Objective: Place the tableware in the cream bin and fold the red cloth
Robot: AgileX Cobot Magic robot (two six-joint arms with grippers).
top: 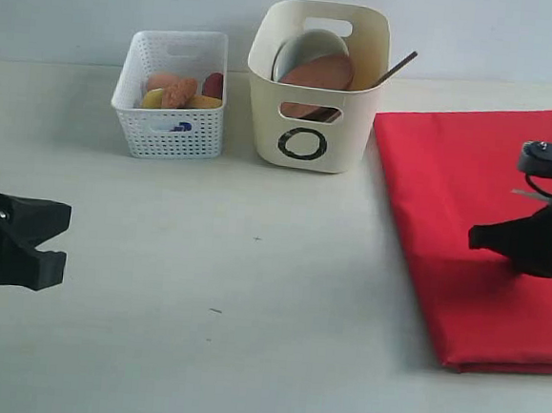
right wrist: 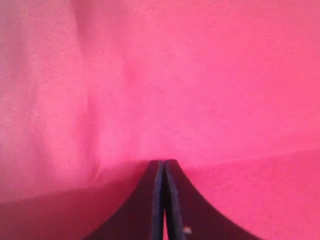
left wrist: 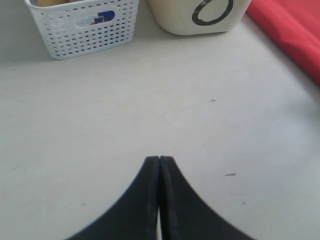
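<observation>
The cream bin (top: pixel 313 99) stands at the back centre, its black ring mark facing me. Inside it lean the pale bowl (top: pixel 308 48) and the brown wooden plate (top: pixel 320 73), and a thin utensil handle (top: pixel 399 67) sticks out over the rim. The red cloth (top: pixel 476 213) lies folded flat at the right. My right gripper (top: pixel 474 238) is shut over the cloth's middle, with nothing visible between its jaws (right wrist: pixel 164 162). My left gripper (top: pixel 63 238) is shut over bare table at the far left, holding nothing (left wrist: pixel 159 159).
A white perforated basket (top: pixel 170 98) with food in it stands left of the cream bin. The pale table (top: pixel 249 310) stretches between the two grippers. In the left wrist view the basket (left wrist: pixel 85 30), the bin (left wrist: pixel 200 20) and the cloth's edge (left wrist: pixel 295 35) lie ahead.
</observation>
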